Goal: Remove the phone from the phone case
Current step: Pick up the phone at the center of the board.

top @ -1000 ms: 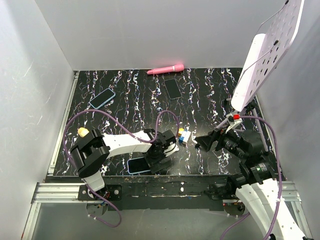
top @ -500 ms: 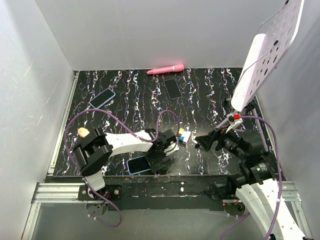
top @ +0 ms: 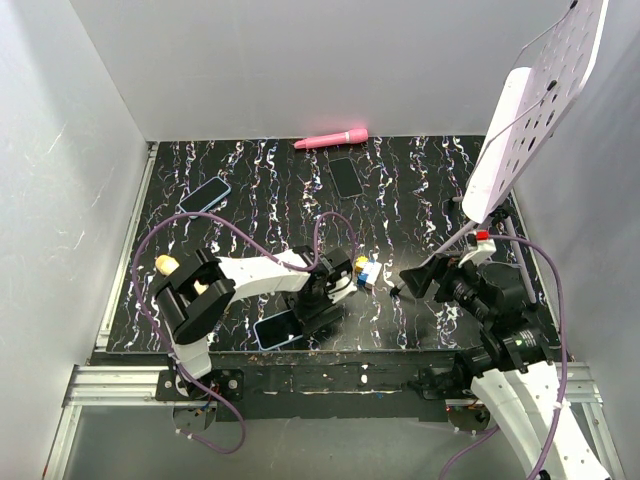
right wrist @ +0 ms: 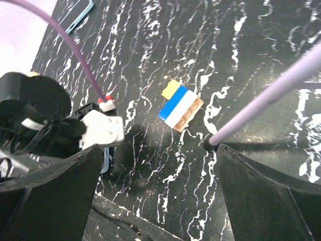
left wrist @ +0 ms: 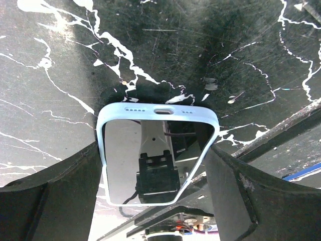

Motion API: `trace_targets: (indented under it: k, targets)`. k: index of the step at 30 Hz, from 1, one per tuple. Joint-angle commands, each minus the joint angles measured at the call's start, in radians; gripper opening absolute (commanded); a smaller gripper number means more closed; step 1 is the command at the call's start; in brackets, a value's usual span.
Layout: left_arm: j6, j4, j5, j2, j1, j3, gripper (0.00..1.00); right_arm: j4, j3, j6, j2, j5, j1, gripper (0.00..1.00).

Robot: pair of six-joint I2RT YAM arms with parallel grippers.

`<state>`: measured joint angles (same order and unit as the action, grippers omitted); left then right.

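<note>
The phone (top: 272,331), in a light-blue phone case (left wrist: 158,108), lies screen up by the table's front edge, its glass (left wrist: 125,150) mirroring the wrist. My left gripper (left wrist: 154,150) straddles it. Its left finger (left wrist: 75,181) and its right finger (left wrist: 235,186) each press a long side of the case; in the top view the gripper (top: 315,310) covers the phone's right end. My right gripper (top: 410,283) hangs over the table to the right, open and empty (right wrist: 159,150).
A small blue, white and yellow brick stack (top: 367,272) (right wrist: 180,105) lies between the arms. At the back lie another blue-cased phone (top: 204,196), a dark phone (top: 345,177) and a pink stick (top: 331,138). A white perforated board (top: 520,120) stands on a purple pole (right wrist: 266,105) at the right.
The left jaws have closed in from wide open onto the case's sides. The left arm's elbow has shifted slightly. The right gripper has drifted a little to the right.
</note>
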<state>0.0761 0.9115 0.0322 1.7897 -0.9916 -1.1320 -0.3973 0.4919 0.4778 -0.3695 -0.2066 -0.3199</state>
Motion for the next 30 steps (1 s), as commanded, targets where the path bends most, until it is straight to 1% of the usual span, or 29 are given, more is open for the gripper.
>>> trace_targets:
  k: [1, 4, 5, 6, 11, 12, 15, 18, 20, 23, 25, 27, 30]
  targets:
    - [-0.042, -0.074, -0.067, 0.007, -0.001, -0.002, 0.35, -0.043, 0.031, 0.077, 0.041, 0.180, 0.004, 1.00]
    - [-0.068, -0.072, -0.130, 0.022, 0.001, -0.040, 0.19, -0.081, 0.033, 0.088, 0.037, 0.202, 0.004, 1.00]
    - [-0.068, -0.077, -0.143, 0.022, 0.001, -0.048, 0.10, -0.093, 0.039, 0.094, 0.029, 0.231, 0.004, 1.00]
    - [-0.103, -0.083, -0.156, 0.022, 0.001, -0.052, 0.00, -0.109, 0.042, 0.102, 0.023, 0.239, 0.004, 1.00]
    - [-0.177, -0.143, -0.213, -0.015, 0.001, -0.042, 0.00, -0.137, 0.037, 0.139, 0.004, 0.214, 0.004, 1.00]
    - [-0.196, -0.157, -0.236, -0.030, 0.001, -0.037, 0.00, -0.132, 0.030, 0.146, 0.000, 0.214, 0.004, 1.00]
    - [-0.275, -0.192, -0.334, -0.071, 0.001, -0.019, 0.00, -0.112, 0.007, 0.157, -0.026, 0.142, 0.004, 1.00]
    - [-0.343, -0.226, -0.409, -0.125, 0.001, 0.012, 0.00, -0.069, -0.004, 0.127, -0.084, 0.061, 0.004, 0.89]
    - [-0.381, -0.230, -0.442, -0.153, 0.007, 0.018, 0.00, -0.046, -0.001, 0.117, -0.146, -0.006, 0.004, 0.86]
    - [-0.418, -0.241, -0.446, -0.199, 0.021, 0.028, 0.00, -0.003, -0.006, 0.120, -0.224, -0.101, 0.001, 0.84]
    - [-0.449, -0.252, -0.446, -0.237, 0.036, 0.038, 0.00, 0.049, -0.024, 0.128, -0.247, -0.157, -0.011, 0.84]
    - [-0.485, -0.264, -0.433, -0.279, 0.062, 0.051, 0.00, 0.103, -0.036, 0.146, -0.262, -0.177, -0.047, 0.84]
    - [-0.557, -0.296, -0.379, -0.348, 0.117, 0.084, 0.00, 0.172, -0.044, 0.166, -0.301, -0.174, -0.135, 0.84]
